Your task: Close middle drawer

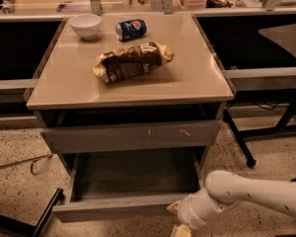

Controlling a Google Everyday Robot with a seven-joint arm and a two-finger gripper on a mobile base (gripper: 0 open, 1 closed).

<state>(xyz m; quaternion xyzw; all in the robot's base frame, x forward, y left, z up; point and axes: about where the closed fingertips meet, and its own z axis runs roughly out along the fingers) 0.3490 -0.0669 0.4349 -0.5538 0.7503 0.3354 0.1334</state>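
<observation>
The middle drawer (113, 209) is pulled out, low in the camera view. It is wide, shallow and grey, with a plain front and a bare grey tray interior (135, 174). My gripper (179, 223) is on the end of my white arm (256, 194), which reaches in from the lower right. The gripper is right against the right end of the drawer's front, at the bottom edge of the view, and partly cut off there. Above the open drawer is the taller grey drawer front (133, 135) with pale scratch marks, which is pushed in.
On the cabinet top (187, 83) lie a white bowl (85, 24), a blue soda can (131, 28) on its side and a brown snack bag (130, 60). A black table leg (239, 137) stands to the right. A black bar (44, 216) lies on the speckled floor at the lower left.
</observation>
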